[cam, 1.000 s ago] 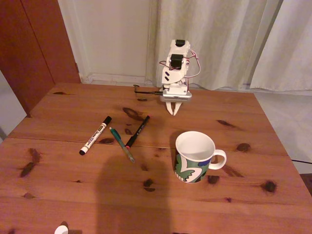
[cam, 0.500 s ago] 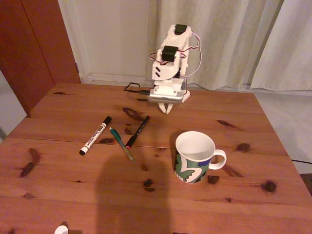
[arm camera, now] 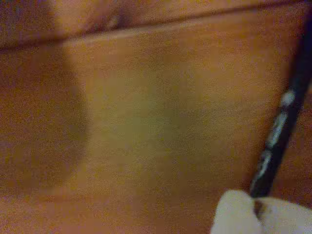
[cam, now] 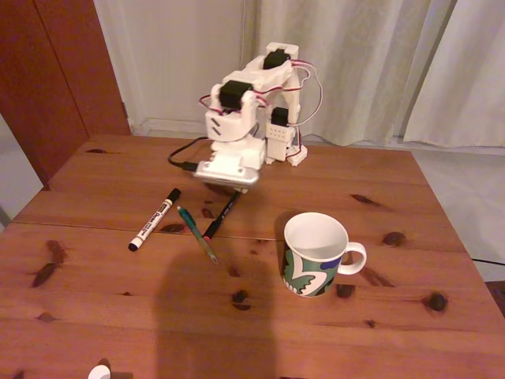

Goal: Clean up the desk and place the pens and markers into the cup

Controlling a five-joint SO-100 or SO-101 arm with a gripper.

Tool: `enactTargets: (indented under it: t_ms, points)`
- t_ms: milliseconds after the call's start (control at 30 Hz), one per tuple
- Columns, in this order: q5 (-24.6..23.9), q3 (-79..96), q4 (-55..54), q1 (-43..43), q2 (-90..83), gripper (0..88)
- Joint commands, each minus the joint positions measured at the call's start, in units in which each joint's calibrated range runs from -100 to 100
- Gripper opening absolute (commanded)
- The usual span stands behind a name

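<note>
Going left to right in the fixed view: first there's the white-barrelled marker with a black cap and printed label point(cam: 155, 219), lying flat on the reddish-brown plank worktop with dark knots point(cam: 95, 316). Just beside it is the thin green pen point(cam: 197, 234), then the slim black pen with a red tip point(cam: 222, 215), whose near end nearly meets the green one's middle. Well to the right stands the white ceramic mug with green and blue leafy shapes point(cam: 316, 254), upright, handle pointing right, nothing inside.

The white end effector point(cam: 229, 183) hangs low over the far end of the black pen. In the wrist view its pale fingertips point(arm camera: 236, 214) sit right at the pen's barrel point(arm camera: 280, 126), but it's too blurry to say how wide they're spread, if at all, or whether they've got a grip, so I can't tell.

Handling-wise, all three look light, rigid and smooth, so probably prone to rolling or swivelling if pinched off-centre. I'd grab mid-barrel, across the width. The mug looks heavy enough to stay put when a pen drops in.
</note>
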Motion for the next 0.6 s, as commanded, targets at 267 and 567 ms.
enactTargets:
  t_ms: [267,567]
  points:
    - [0.63,-9.01,0.41,2.98,6.09,0.8]
    - [0.63,-8.47,-0.28,3.06,6.25,0.8]
